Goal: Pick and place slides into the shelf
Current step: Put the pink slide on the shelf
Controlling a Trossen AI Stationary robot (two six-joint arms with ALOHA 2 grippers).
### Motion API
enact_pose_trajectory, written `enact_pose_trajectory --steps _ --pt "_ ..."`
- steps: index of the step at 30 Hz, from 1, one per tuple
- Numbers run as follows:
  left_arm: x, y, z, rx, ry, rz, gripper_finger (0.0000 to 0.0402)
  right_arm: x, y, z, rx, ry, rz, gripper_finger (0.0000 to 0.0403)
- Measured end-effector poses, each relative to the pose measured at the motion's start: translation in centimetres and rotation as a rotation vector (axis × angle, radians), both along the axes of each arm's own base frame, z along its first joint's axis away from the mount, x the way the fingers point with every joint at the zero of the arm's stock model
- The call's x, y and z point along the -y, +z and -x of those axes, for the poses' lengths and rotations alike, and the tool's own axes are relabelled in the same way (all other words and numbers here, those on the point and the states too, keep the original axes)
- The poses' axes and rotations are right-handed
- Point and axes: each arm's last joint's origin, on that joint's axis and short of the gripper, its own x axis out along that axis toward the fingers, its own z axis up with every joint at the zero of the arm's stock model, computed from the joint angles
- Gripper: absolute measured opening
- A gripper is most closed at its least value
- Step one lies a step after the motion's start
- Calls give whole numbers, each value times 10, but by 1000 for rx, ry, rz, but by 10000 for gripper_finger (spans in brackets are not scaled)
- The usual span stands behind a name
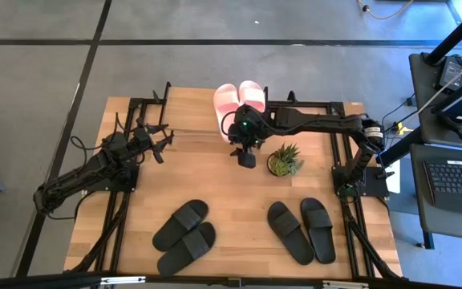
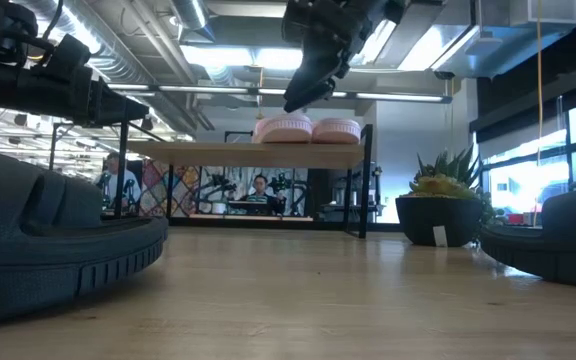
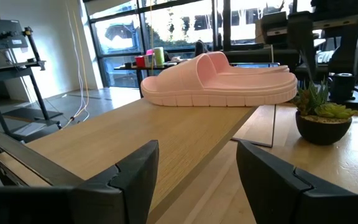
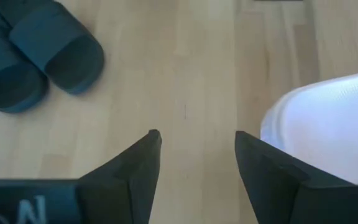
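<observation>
The pale pink slides lie side by side, soles down, on the right end of the shelf, a light plank on a thin black frame at the table's far side. My right gripper hangs open just in front of them, above the table; its wrist view shows a pink slide's edge beside the fingers. My left gripper is open by the shelf's left end, level with the plank, facing the pink slide. Two black pairs lie on the table near its front edge.
A small potted plant stands on the table just right of my right gripper. Black metal frames run along both table sides. In the low view the black slides loom large in front, and people show in the room beyond.
</observation>
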Motion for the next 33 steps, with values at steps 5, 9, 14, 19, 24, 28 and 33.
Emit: enact_pose_trajectory --steps 5,9,14,19,24,28,33 --pt "0 0 0 0 0 0 208 1 0 0 -2 -3 1 206" --pt "0 0 0 0 0 0 208 1 0 0 -1 -3 2 206" --pt "0 0 0 0 0 0 208 3 0 0 -8 -57 68 206" --pt "0 0 0 0 0 0 208 4 1 -1 6 -70 88 206" --pt "0 0 0 0 0 -1 208 5 3 -4 38 -72 94 206" --pt "0 0 0 0 0 0 208 5 5 -6 67 -73 99 206" --pt "0 0 0 0 0 0 208 7 5 -6 69 -81 110 206"
